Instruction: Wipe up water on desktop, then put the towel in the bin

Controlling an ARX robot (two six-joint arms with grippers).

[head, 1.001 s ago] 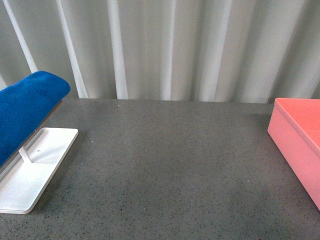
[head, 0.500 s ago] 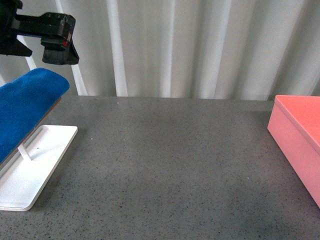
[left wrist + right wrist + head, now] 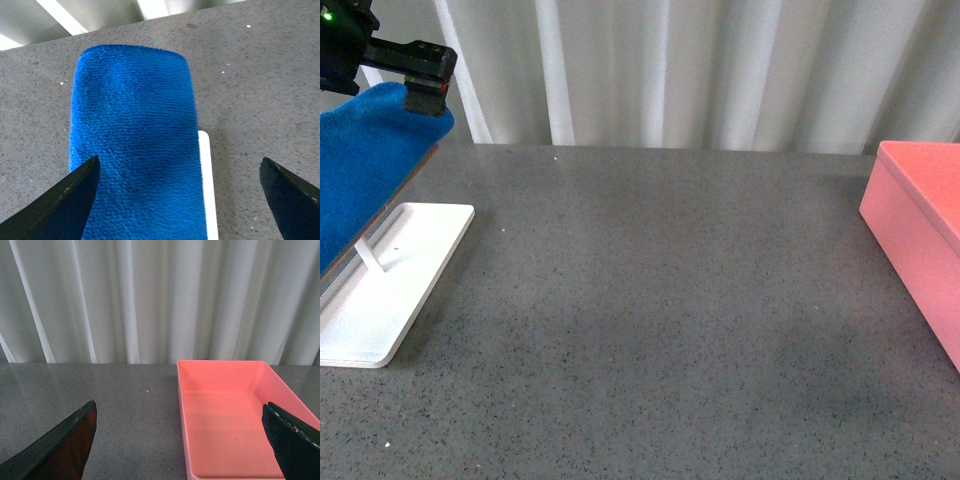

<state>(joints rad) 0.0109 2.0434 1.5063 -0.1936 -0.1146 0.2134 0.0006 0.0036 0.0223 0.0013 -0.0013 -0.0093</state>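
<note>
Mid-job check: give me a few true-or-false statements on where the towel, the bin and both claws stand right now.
1. The towel hangs over the rack, not flat on the desktop. True.
2. The towel lies in the bin. False: the right wrist view shows the bin empty.
3. The left claw is shut on the towel. False: its fingers stand wide apart, one on each side of the towel.
4. The bin stands at the right of the desktop and the rack at the left. True.
5. The right claw is shut. False: it is open and holds nothing.
</note>
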